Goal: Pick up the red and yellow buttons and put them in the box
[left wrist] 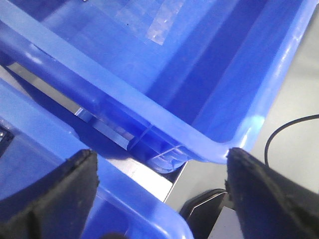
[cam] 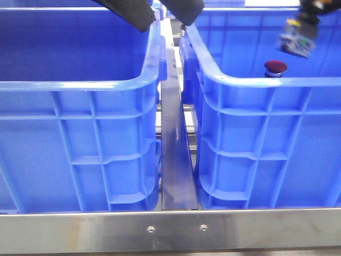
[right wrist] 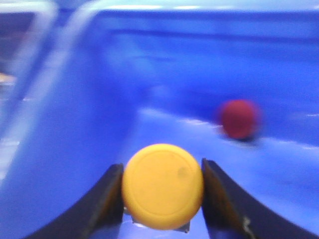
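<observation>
The red button point(cam: 275, 66) lies inside the right blue box point(cam: 266, 82), near its back wall; it also shows blurred on the box floor in the right wrist view point(right wrist: 239, 118). My right gripper point(cam: 297, 41) hangs inside that box at the back right and is shut on the yellow button point(right wrist: 162, 185), its cap gripped between the two fingers point(right wrist: 107, 201). My left gripper point(cam: 162, 21) is open and empty at the back, above the gap between the two boxes; its fingers point(left wrist: 55, 194) straddle the box rims.
A second, alike blue box point(cam: 80, 85) stands at the left. A metal rail point(cam: 173, 138) runs between the two boxes. A metal frame bar point(cam: 170, 229) crosses the front. A black cable point(left wrist: 289, 129) lies on the grey surface beside the boxes.
</observation>
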Controlling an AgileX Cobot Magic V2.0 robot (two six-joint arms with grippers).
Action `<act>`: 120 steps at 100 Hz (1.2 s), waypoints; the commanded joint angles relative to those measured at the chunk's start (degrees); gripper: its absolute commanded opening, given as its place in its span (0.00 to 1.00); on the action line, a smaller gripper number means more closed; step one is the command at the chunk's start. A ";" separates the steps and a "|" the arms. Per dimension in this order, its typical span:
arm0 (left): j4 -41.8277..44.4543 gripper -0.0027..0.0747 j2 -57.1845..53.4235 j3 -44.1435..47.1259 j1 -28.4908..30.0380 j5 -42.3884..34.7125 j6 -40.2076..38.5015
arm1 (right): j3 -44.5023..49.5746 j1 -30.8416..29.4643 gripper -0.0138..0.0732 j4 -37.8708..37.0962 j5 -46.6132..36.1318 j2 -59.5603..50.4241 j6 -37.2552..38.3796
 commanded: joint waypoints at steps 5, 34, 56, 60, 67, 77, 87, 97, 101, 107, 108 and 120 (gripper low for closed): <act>-1.80 0.70 -1.96 -1.43 -0.31 -2.52 -0.14 | 2.09 -0.31 0.35 1.71 -11.87 -1.96 -2.88; -1.91 0.70 -1.96 -1.43 -0.31 -2.27 -0.14 | 6.75 -0.24 0.35 2.77 -30.69 -0.09 -3.16; -2.27 0.70 -1.96 -1.43 -0.31 -2.27 -0.14 | 6.08 -0.24 0.35 5.29 -37.94 4.38 -3.16; -2.53 0.70 -1.96 -1.43 -0.31 -2.27 -0.14 | 5.42 -0.24 0.35 5.28 -37.64 5.54 -3.16; -2.95 0.70 -1.96 -1.43 -0.31 -2.27 -0.14 | 3.89 -0.19 0.35 5.28 -37.51 7.52 -3.16; -3.06 0.70 -1.96 -1.43 -0.31 -2.27 -0.14 | 1.31 0.19 0.35 5.28 -37.34 10.17 -3.16; -3.06 0.70 -1.96 -1.43 -0.31 -2.38 -0.14 | -0.67 0.83 0.35 5.28 -37.34 12.70 -3.16; -3.06 0.70 -1.96 -1.43 -0.31 -2.38 -0.14 | -2.43 1.41 0.35 5.64 -37.34 14.97 -3.16; -3.06 0.70 -1.96 -1.43 -0.31 -2.38 -0.14 | -2.92 1.62 0.35 5.69 -37.47 16.01 -3.16; -3.06 0.70 -1.96 -1.43 -0.31 -2.38 -0.14 | -3.57 1.88 0.35 5.69 -37.64 17.13 -3.16; -3.06 0.70 -1.96 -1.43 -0.31 -2.38 -0.14 | -3.62 1.88 0.35 5.69 -37.64 17.23 -3.16; -3.06 0.70 -1.96 -1.43 -0.31 -2.38 -0.14 | -3.67 1.88 0.36 5.69 -37.09 18.38 -3.16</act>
